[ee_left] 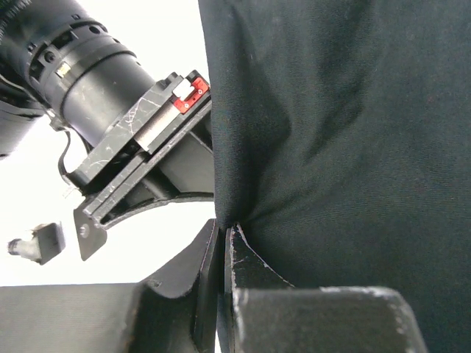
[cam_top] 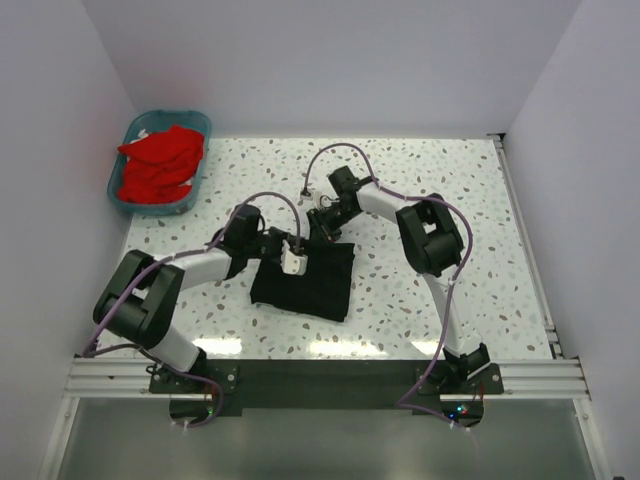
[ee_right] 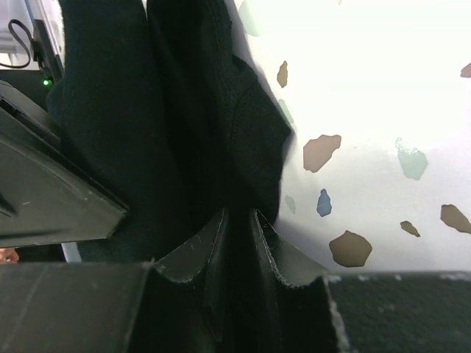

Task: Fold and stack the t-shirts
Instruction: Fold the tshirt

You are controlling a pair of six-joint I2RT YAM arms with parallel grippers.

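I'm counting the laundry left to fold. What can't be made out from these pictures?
Red t-shirts, top view: heaped in the teal basket, overlapping, so their number is unclear.
Black t-shirt, top view: both arms cover its far edge; sleeves and collar untellable.
Left wrist view: the shirt pinched in the left gripper blocks everything to the right.
Right wrist view: the shirt in the right gripper hides the left side; layers too dark to separate.
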